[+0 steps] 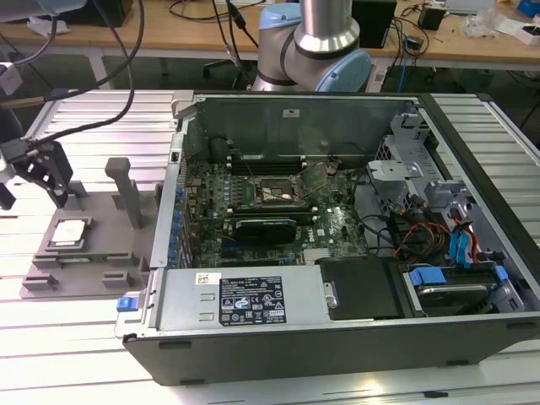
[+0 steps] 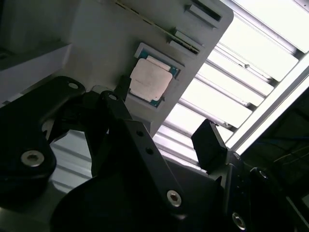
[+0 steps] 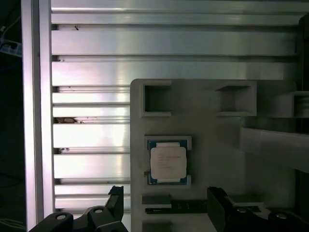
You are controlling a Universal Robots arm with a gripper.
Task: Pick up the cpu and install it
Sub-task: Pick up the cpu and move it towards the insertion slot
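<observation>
In the exterior view, the gripper (image 1: 34,196) hung above the grey tray (image 1: 51,263), on the exterior view's left of the open computer case (image 1: 337,333). The first wrist view showed its fingers spread apart and empty, the cpu (image 3: 167,163) lying flat in the tray's recess, untouched.

Open computer case (image 1: 295,350) and grey tray (image 1: 105,249) on a slatted metal table (image 1: 76,337).
There's the case on its side, green motherboard (image 1: 337,224) exposed, a black socket frame (image 1: 272,192) near its middle, blue drive tabs (image 1: 426,277) toward the exterior view's right. The tray sits just beside it on the exterior view's left, upright blocks (image 1: 126,192) standing on it.
</observation>
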